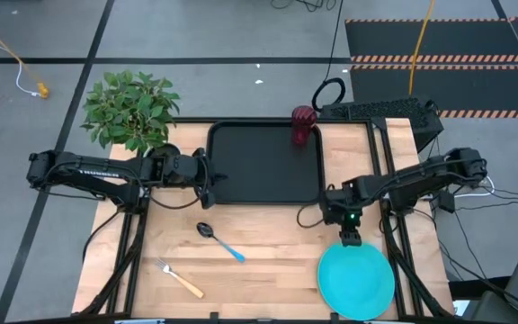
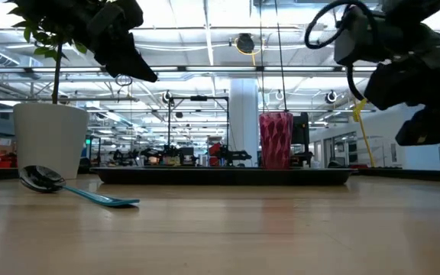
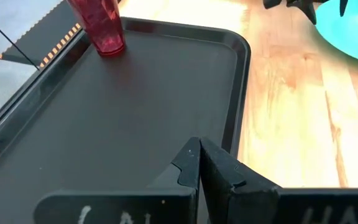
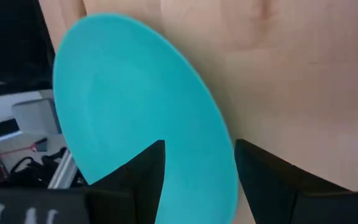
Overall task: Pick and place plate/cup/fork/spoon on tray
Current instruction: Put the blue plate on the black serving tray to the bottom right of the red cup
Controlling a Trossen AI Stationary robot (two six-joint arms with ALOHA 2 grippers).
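Observation:
The black tray (image 1: 241, 184) lies at the table's far middle. The dark red cup (image 1: 304, 121) stands upright in the tray's far right corner; it also shows in the low view (image 2: 276, 139). The turquoise plate (image 1: 356, 281) lies flat on the table at the near right. My right gripper (image 4: 197, 171) is open above the plate's far rim, one finger to each side of it. My left gripper (image 3: 199, 171) is shut and empty, raised over the tray's left edge. The blue-handled spoon (image 1: 218, 241) and the yellow-handled fork (image 1: 180, 279) lie on the table, near left of the tray.
A green plant (image 1: 131, 108) in a white pot (image 2: 50, 141) stands at the table's far left corner, beside my left arm. A black mat and cables lie on the floor beyond the table's far right. Bare wood shows between the spoon and the plate.

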